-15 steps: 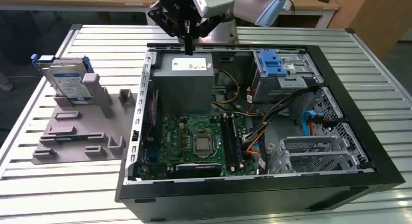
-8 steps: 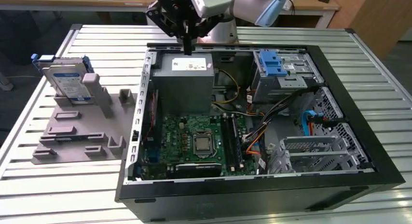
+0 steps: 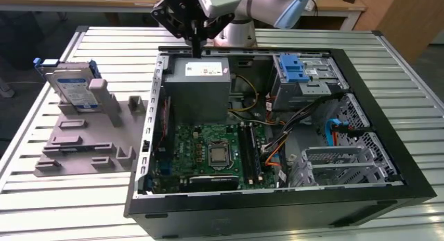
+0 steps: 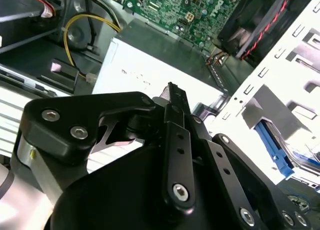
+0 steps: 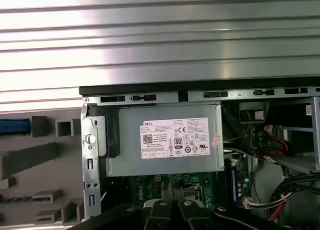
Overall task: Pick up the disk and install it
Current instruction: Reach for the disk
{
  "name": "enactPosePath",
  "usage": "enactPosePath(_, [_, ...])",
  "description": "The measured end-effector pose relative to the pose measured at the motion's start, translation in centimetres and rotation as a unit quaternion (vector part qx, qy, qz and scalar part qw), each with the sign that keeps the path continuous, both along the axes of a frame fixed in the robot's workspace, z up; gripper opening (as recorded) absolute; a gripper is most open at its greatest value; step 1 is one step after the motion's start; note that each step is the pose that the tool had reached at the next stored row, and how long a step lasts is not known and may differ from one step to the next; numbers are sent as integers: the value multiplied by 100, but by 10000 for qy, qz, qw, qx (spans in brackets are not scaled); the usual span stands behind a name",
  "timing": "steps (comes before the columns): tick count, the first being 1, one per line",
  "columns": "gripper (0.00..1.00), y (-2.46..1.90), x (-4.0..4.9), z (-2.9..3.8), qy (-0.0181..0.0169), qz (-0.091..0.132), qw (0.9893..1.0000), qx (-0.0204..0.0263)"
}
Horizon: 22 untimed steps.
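Note:
The disk (image 3: 75, 90) is a silver drive with a blue-and-white label and a blue bracket. It stands on edge in a grey holder (image 3: 76, 147) on the table, at the exterior view's left of the open computer case (image 3: 388, 121). My gripper (image 3: 199, 48) hangs over the case's far edge, above the grey power supply box (image 3: 201, 88), well apart from the disk. Its fingers are shut together with nothing between them in both wrist views (image 4: 172, 89) (image 5: 172, 190). A blue strip (image 5: 12, 126) at the holder's edge shows in the first wrist view.
Inside the case lie a green motherboard (image 3: 208, 152), loose cables (image 3: 277, 142) and a metal drive bay with a blue latch (image 3: 295, 69). The case sits on a slatted metal table (image 3: 62, 199). The holder has several empty slots.

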<state>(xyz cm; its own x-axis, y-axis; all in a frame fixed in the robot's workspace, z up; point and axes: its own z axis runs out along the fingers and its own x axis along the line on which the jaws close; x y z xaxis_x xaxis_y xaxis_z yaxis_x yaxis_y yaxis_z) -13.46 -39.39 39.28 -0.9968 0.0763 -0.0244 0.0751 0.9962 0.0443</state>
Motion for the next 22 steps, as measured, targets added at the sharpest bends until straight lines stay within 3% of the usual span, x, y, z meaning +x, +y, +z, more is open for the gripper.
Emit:
enactPosePath(9, [11,73,-145,-5,0,1,10000,0])
enactPosePath(16, [11,175,-213,-10,0,0,10000,1])
enactPosePath(22, [11,192,-268,-10,8,0,10000,1])
